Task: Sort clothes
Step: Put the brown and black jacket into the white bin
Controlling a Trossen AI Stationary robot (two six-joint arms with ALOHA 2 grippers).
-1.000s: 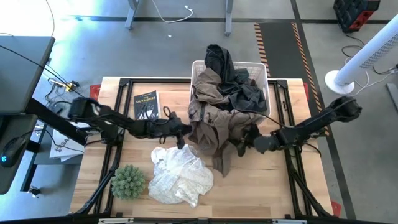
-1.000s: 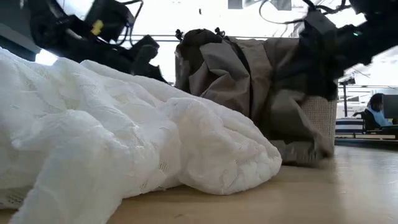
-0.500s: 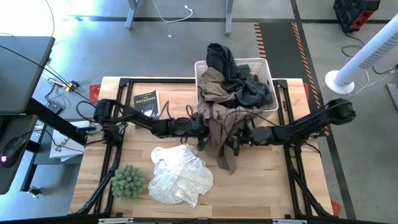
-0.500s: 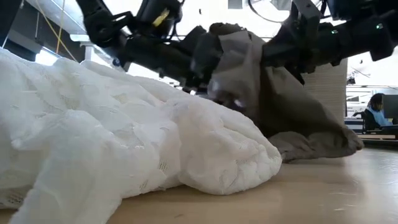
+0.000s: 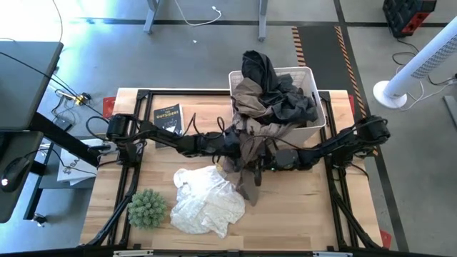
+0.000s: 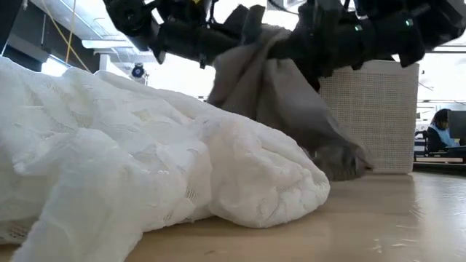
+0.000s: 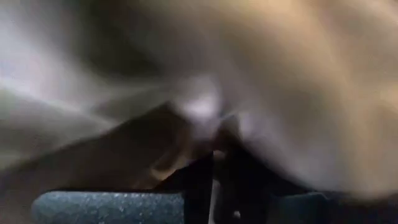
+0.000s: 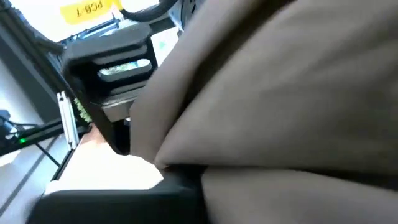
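The khaki-brown trousers [image 5: 248, 171] spill from the white basket [image 5: 312, 77] over its near rim onto the table. My left gripper [image 5: 230, 144] and my right gripper [image 5: 266, 158] meet at their bunched upper part from either side, both shut on it. Dark grey pieces [image 5: 265, 80] lie heaped in the basket. A white patterned garment [image 5: 207, 201] lies spread on the table nearer the front, and it fills the left of the low view [image 6: 131, 160]. My left gripper holds the trousers' bunched upper part [image 7: 205, 109], coming level from the table's left. The cloth covers the fingers, so the number of layers is hidden. The trousers hang below the hold, and their lower end [image 6: 338, 159] lies on the table. My right gripper holds the same bunch of khaki cloth [image 8: 261, 118] from the table's right, roughly level. The cloth drapes over the fingers and hides the place of contact. In the low view the fabric rises to a peak [image 6: 271, 38] between the two grippers.
A round green spiky plant [image 5: 146, 208] stands at the near left. A dark book [image 5: 168, 118] lies at the far left. Black frame rails [image 5: 139, 128] run along both table sides. Bare wood [image 5: 300, 207] shows at the near right.
Both grippers have closed in on the trousers, the left going toward the table's right, the right toward its left. The trousers' upper part has been gathered and raised between them while the lower end trails on the table. The basket has slid toward the far right.
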